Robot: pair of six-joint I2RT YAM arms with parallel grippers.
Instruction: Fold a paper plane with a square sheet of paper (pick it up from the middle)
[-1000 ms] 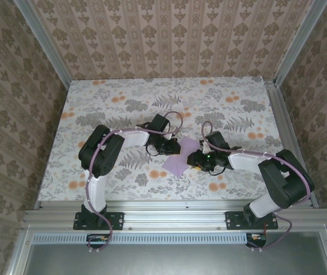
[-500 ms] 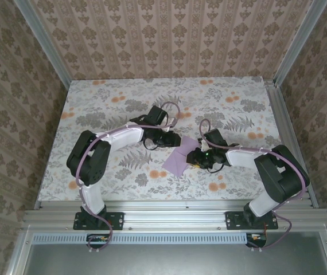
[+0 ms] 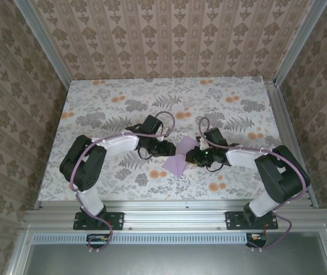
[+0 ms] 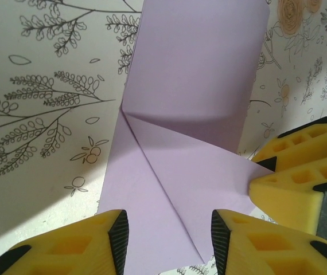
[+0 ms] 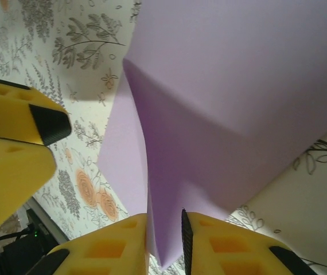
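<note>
Taking hold of the fold seems to be the step in hand. The square sheet of paper (image 3: pixel 179 162) lies near the middle of the top view on the floral tabletop (image 3: pixel 123 97), between the two grippers. It is already partly folded: a diagonal crease (image 4: pixel 160 183) runs from the middle left of the left wrist view down to its lower edge.

The right gripper (image 5: pixel 164 223) has its two yellow fingers close together at the bottom of the right wrist view. A raised lilac flap goes down into the narrow gap between them, so it appears to be closing on the paper at this edge.

The left gripper (image 4: pixel 169 229) is spread, with one finger on each side of the lower end of the crease and the paper lying under the gap. Whether its fingertips touch the paper cannot be told.

To do this step well, the right gripper should probably finish its pinch gently and not pull, because such thin paper will likely slide or tear. The left gripper would do best to come down flat on the crease and press along it, so that the fold becomes sharp and the two edges stay in line. The two grippers are very near each other, so a slow move seems wise.
</note>
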